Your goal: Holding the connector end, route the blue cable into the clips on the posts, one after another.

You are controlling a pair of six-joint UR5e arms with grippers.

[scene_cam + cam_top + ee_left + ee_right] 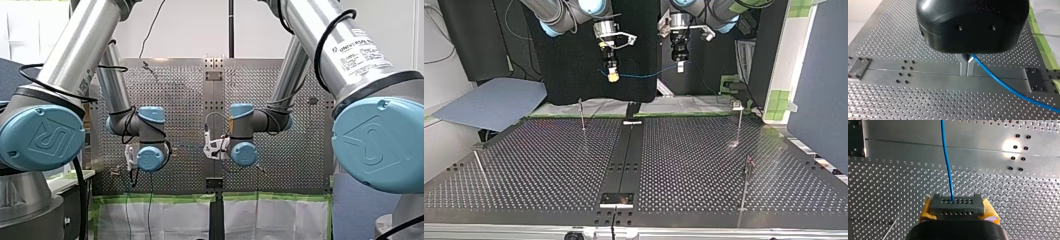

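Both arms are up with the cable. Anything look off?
Nothing dropped or damaged: the thin blue cable hangs between the grey connector block in my right gripper and my left gripper. The thin metal post at the top view's left seems to lean, as does the one at the front right, but that looks like the camera's perspective.

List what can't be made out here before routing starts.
The clips on the posts: top view, too small to read.
Jaws of the right gripper: right wrist view, hidden behind the connector; only yellow pads show.
The blue cable past the left gripper: left wrist view, cut off by the edge.
Both grippers: front view, hidden behind wrist joints.
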